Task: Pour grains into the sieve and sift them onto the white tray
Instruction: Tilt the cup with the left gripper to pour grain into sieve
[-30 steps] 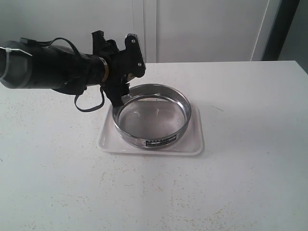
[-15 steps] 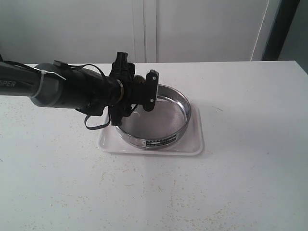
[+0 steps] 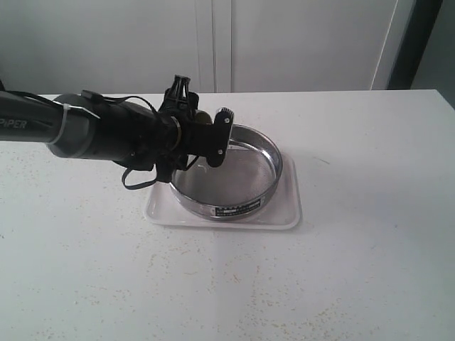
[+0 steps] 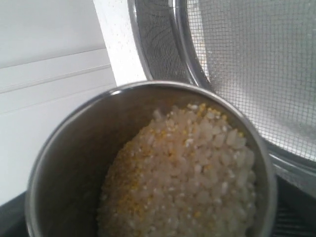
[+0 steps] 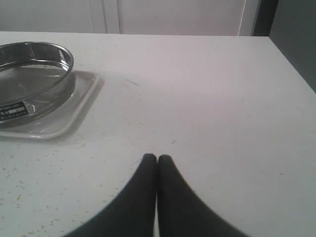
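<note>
Surroundings: a white table (image 3: 370, 234) dotted with fine specks, with a pale panelled wall (image 3: 298, 42) behind the sieve (image 3: 238, 177).
In the way: the black left arm (image 3: 106, 131) reaches across the sieve's left rim and hides that stretch from the room camera.
Sieve: a steel ring with a mesh floor, standing inside the white tray (image 3: 290, 212), its label strip facing front.
Cup: a steel cup (image 4: 79, 163), tilted, its mouth just beside the sieve's rim.
Contents: the grains (image 4: 187, 182), white mixed with yellow, banked against the cup's lip on the sieve's side.
Left gripper (image 3: 202, 142): spread wide and clamped round the cup.
Right gripper (image 5: 157, 160): fingertips pressed together and holding nothing, low over the table, well apart from the sieve.
</note>
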{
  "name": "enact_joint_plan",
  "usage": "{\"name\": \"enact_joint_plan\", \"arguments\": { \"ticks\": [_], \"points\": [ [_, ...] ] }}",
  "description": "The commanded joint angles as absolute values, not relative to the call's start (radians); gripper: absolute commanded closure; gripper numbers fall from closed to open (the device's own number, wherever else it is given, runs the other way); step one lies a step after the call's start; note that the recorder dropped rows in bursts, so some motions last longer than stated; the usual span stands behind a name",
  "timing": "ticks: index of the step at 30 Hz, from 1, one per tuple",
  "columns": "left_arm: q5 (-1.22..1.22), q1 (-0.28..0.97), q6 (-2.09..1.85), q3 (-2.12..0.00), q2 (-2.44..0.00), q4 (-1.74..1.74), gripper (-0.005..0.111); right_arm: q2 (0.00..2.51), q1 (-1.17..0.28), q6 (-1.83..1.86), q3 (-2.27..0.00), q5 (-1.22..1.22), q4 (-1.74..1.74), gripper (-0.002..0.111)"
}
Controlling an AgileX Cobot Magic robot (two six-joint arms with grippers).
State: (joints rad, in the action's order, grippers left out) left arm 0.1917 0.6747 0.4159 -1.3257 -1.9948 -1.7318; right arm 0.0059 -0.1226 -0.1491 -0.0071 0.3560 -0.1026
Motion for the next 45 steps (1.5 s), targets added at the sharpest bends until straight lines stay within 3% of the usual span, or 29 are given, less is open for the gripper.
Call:
{"name": "enact_joint_plan", "arguments": {
  "ticks": [1, 32, 45],
  "points": [
    [0.211, 0.685, 0.403, -1.363, -1.984, -1.744, 0.107, 0.000, -0.119, -0.155, 0.000, 0.342, -0.104, 0.108],
    [0.233, 0.690, 0.215, -1.410, -2.068, -1.744, 0.107, 0.000, -0.119, -0.155, 0.000, 0.342, -0.104, 0.108],
    [0.369, 0.718, 0.175, -1.410, -2.068, -1.744, 0.107, 0.000, -0.119, -0.155, 0.000, 0.342, -0.104, 0.108]
  ]
}}
